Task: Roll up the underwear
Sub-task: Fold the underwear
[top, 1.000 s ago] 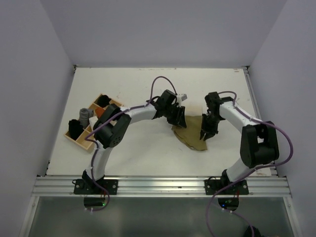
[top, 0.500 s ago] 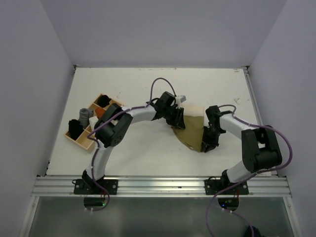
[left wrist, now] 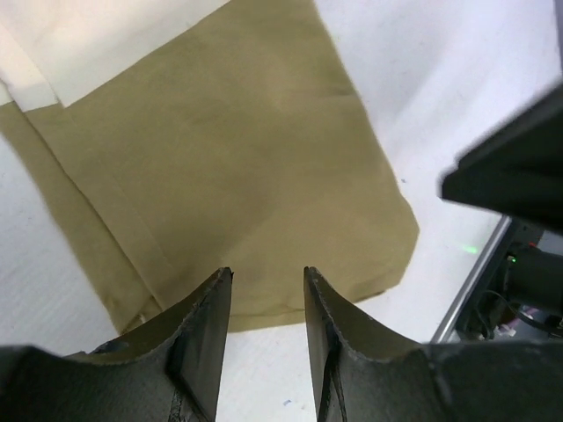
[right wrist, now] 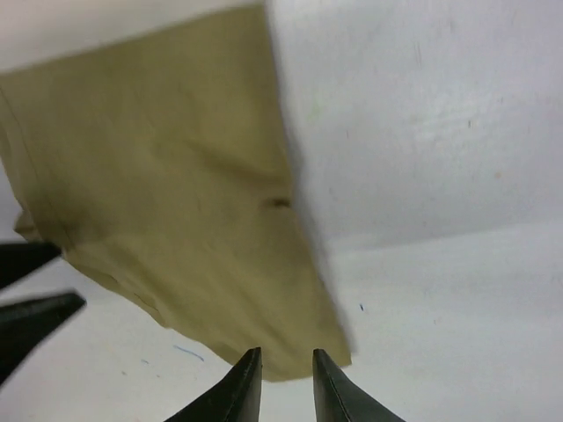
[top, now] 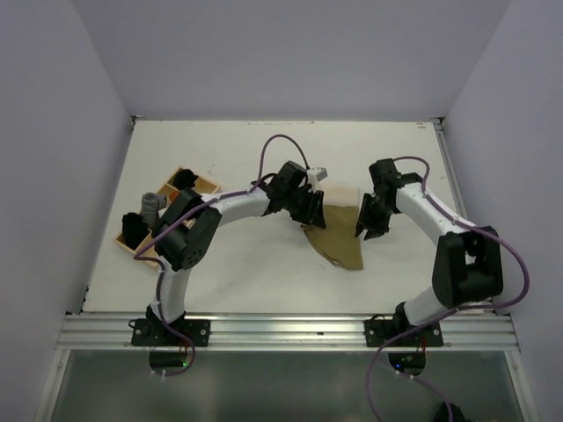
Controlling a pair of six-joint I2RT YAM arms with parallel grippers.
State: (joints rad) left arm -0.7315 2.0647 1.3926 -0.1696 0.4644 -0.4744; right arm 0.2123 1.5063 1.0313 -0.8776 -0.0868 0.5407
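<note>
From the top view we count one small, soft olive-khaki cloth underwear point(top: 339, 239), flat in the middle of the white table point(top: 229, 149). Two arms bracket it, the left gripper point(top: 315, 214) at its left side and the right gripper point(top: 363, 230) at its right, likely so both ends roll evenly. One wooden tray point(top: 149, 256) sits near the table's left edge.

In the left wrist view the left gripper point(left wrist: 266, 277) is over the underwear point(left wrist: 246, 176) with its jaws apart, pinching nothing.

In the right wrist view the right gripper point(right wrist: 286, 356) is narrowly apart over the near corner of the underwear point(right wrist: 158, 176), also empty.
</note>
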